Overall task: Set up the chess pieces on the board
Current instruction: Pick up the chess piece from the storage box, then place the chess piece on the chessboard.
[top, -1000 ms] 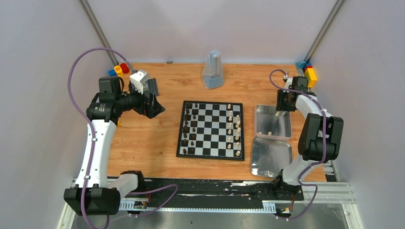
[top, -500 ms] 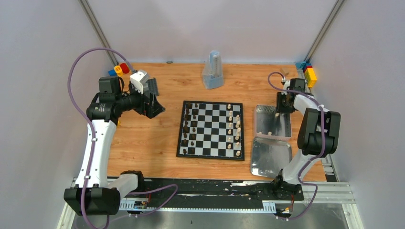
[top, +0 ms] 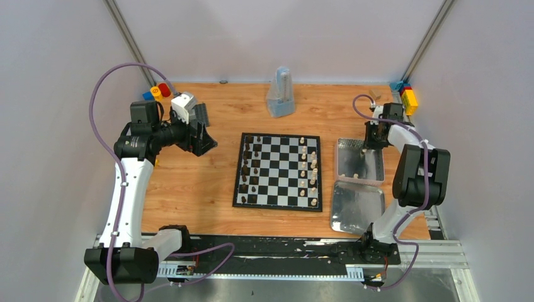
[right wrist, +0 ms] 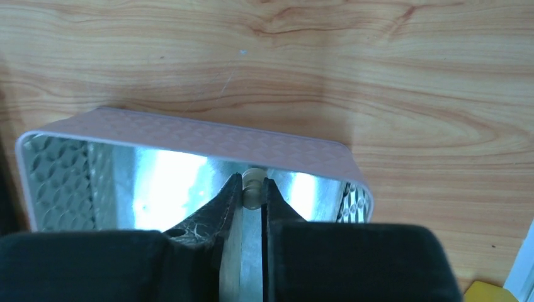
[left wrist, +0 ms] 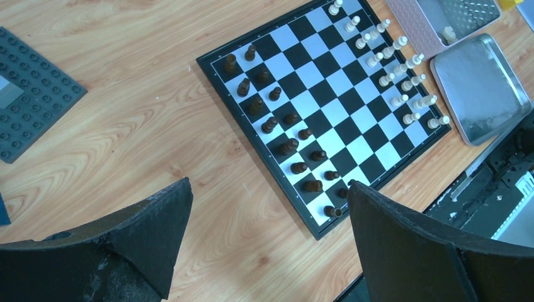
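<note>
The board (top: 278, 171) lies mid-table, with dark chess pieces (top: 249, 170) along its left columns and cream ones (top: 308, 173) along its right. Just inside the far edge of the back silver tray, my right gripper (top: 367, 146) is shut on a cream chess piece (right wrist: 252, 187), whose head pokes out past the fingertips. Another cream piece (top: 355, 175) lies lower in that tray. My left gripper (top: 204, 141) hangs open above bare wood left of the board (left wrist: 334, 107), with nothing between its fingers (left wrist: 157, 220).
A second silver tray (top: 357, 206) lies in front of the first. A dark grey studded baseplate (left wrist: 31, 94) sits left of the board. A clear bag (top: 281, 94) stands at the back. Toy blocks sit in the back left (top: 157, 92) and back right (top: 408, 97) corners.
My right gripper has gone down just inside the tray's far edge and shut on the cream piece. The left arm has not moved.
</note>
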Controlling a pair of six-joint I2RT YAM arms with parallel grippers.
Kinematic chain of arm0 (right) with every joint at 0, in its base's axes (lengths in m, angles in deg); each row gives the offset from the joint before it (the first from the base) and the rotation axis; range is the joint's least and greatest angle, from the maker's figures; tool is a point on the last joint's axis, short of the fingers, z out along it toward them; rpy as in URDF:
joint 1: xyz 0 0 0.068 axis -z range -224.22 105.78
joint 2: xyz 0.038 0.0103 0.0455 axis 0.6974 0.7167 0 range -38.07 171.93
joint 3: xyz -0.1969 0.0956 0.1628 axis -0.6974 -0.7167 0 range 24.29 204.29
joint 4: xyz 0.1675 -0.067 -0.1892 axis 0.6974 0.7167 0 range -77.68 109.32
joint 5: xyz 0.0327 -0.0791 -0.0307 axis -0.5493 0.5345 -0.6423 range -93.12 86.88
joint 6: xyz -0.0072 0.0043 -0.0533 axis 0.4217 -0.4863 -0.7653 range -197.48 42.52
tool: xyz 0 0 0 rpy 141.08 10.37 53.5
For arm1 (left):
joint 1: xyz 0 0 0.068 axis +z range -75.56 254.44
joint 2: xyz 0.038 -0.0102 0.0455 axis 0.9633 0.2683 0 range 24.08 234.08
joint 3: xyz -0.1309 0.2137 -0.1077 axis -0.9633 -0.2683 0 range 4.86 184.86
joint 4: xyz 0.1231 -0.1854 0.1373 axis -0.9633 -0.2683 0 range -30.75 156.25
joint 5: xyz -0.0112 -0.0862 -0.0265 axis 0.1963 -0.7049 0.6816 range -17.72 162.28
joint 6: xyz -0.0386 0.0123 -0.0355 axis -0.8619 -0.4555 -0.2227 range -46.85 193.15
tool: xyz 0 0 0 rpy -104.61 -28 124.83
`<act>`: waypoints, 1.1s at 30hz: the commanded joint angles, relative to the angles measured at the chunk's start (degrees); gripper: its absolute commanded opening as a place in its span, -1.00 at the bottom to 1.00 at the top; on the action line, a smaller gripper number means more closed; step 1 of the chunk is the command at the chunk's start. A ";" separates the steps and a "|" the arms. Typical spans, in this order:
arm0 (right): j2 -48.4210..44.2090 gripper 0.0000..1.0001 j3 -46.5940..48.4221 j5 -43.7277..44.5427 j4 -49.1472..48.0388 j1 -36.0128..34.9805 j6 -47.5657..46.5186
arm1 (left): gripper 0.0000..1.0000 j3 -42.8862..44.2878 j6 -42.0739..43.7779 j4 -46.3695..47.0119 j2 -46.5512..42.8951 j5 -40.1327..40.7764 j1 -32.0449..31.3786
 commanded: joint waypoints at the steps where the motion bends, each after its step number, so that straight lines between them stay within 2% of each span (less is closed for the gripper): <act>1: -8.86 -1.00 -0.03 -6.42 1.54 -0.34 -2.49 | 1.00 0.69 0.77 1.16 -0.98 1.63 0.35; 6: -20.19 -1.00 -3.10 -13.80 5.51 -6.68 -9.63 | 1.00 1.40 1.60 0.03 -0.76 4.54 0.28; 13: -29.78 -1.00 -7.11 -16.29 9.22 -26.06 -15.05 | 1.00 3.90 3.50 -3.98 0.59 8.22 0.32; 22: -28.37 -1.00 -12.82 -12.20 10.28 -45.59 -18.21 | 1.00 4.92 3.68 -4.34 0.60 10.81 0.33; 33: -25.78 -1.00 -17.06 -10.31 9.45 -54.34 -19.17 | 1.00 4.22 3.34 -4.14 0.47 10.79 0.34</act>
